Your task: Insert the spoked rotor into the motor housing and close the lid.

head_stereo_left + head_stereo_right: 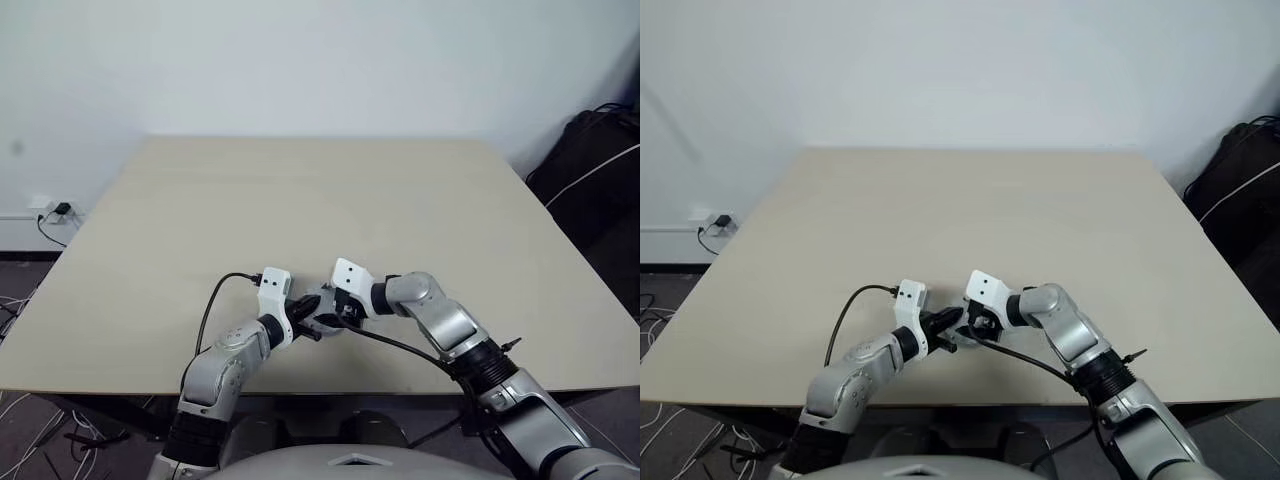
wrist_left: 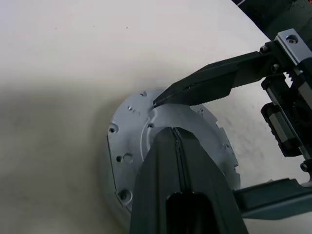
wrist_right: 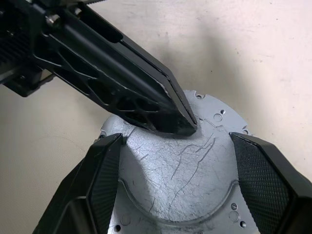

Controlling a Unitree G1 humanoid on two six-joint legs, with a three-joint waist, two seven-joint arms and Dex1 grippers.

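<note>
Left gripper (image 3: pixel 183 127) closed, tips pressing on lid (image 3: pixel 195 165). Right gripper (image 3: pixel 178 161) closed on lidded housing, fingers (image 3: pixel 105 170) against its sides.

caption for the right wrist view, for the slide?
Right pincer gripping the silver-grey lidded housing by its sides, while the shut left pincer presses its tip on top.

wide bare table (image 1: pixel 300 190) ahead and to both sides, open for passage. crowded near the front edge: silver-grey lidded housing flat there, right gripper (image 3: pixel 175 185) gripping it with jaws against either side, left gripper (image 3: pixel 183 127) pressed shut with its tip on top. little room over the disc; black cable (image 1: pixel 215 300) looping beside the left wrist.
</note>
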